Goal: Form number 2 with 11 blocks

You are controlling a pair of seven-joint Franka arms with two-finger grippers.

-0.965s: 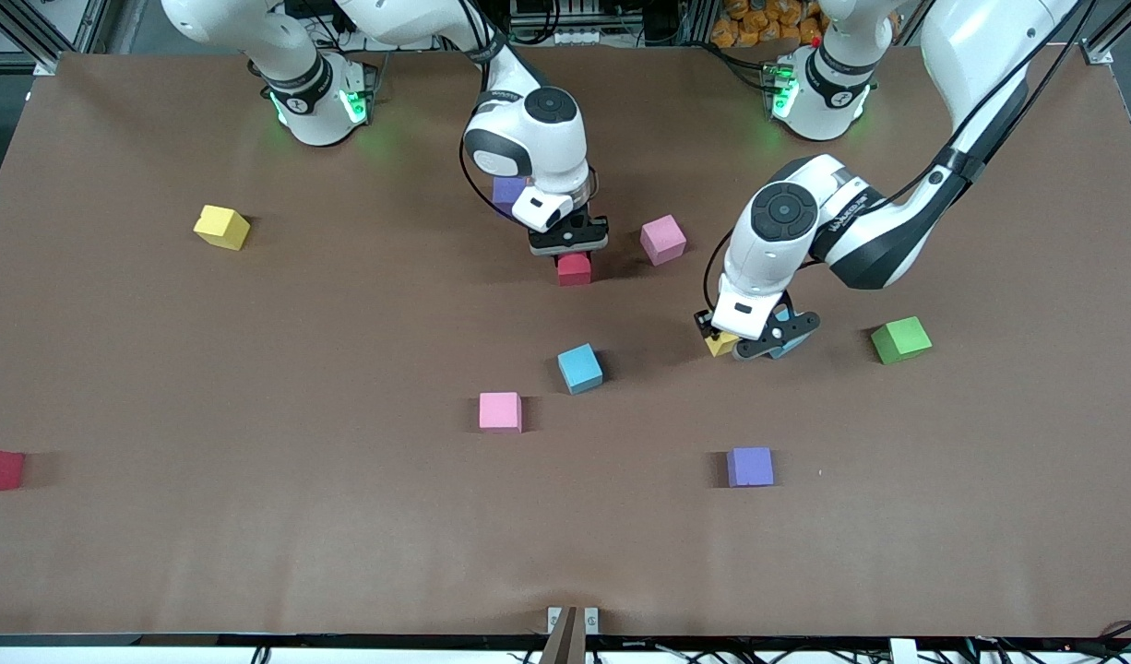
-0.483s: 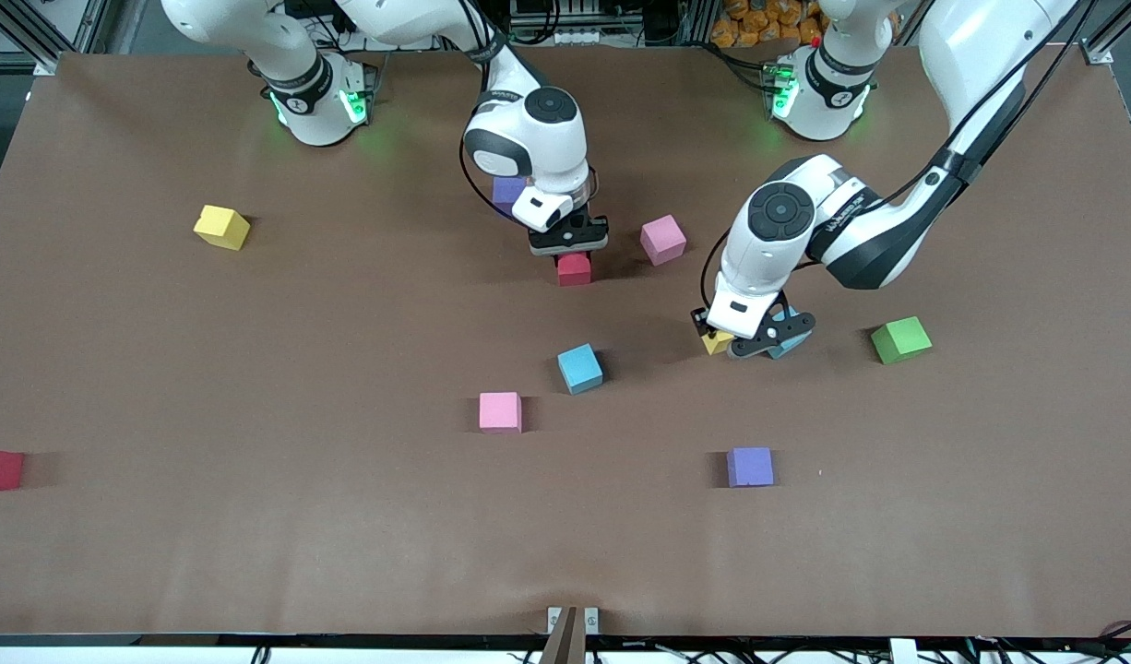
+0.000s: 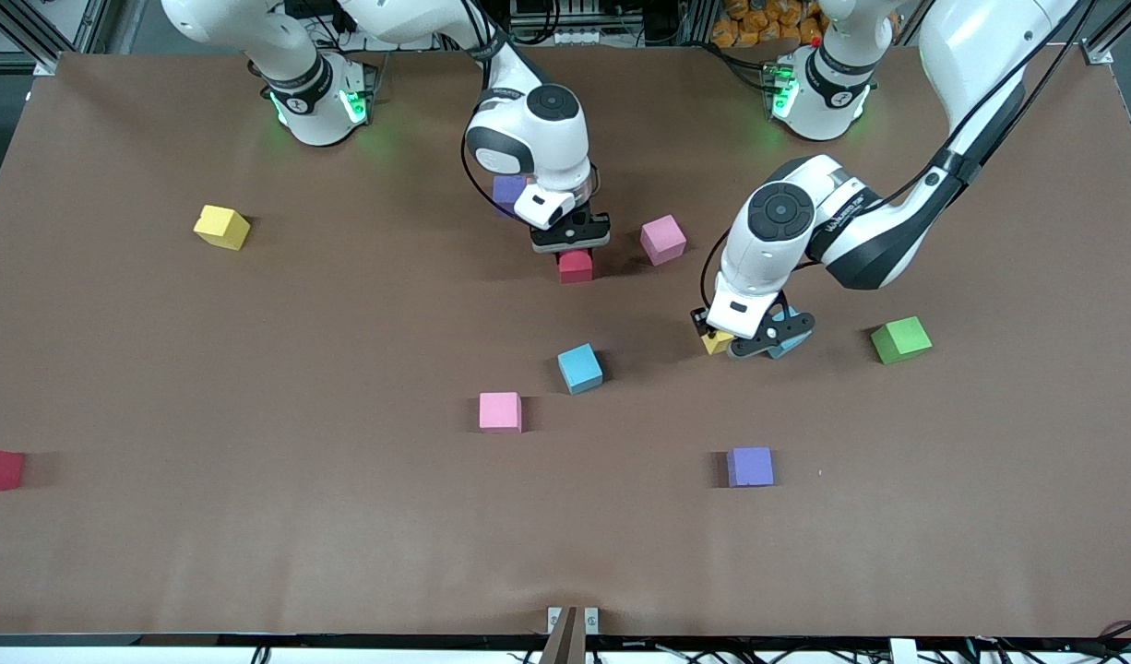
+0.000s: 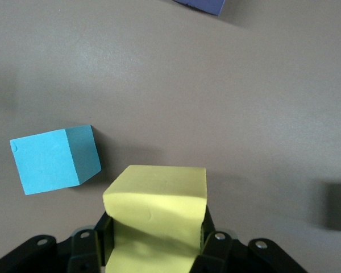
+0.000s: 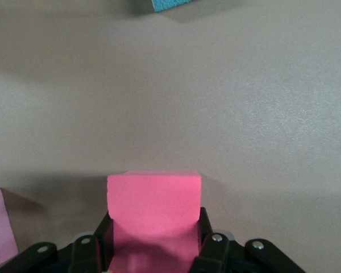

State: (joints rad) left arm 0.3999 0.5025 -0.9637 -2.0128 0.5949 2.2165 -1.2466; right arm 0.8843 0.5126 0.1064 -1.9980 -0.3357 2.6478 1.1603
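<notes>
With the left gripper (image 3: 748,345) clamping a small matte yellow cube (image 4: 157,211) and the right gripper (image 3: 571,242) clamping a small matte red-pink cube (image 3: 575,266), each cube is risking a skewed landing beside the light blue matte cube (image 3: 580,368) if released tilted.

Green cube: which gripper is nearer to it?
Left. The left gripper, shut on a yellow cube, is beside the green cube; the right gripper grips a red cube toward the bases.

High front view faces both bases across whole table (image 3: 252,553). Wrist views look close down past own fingers; shared: blue block (image 3: 579,368) (image 4: 55,160).
</notes>
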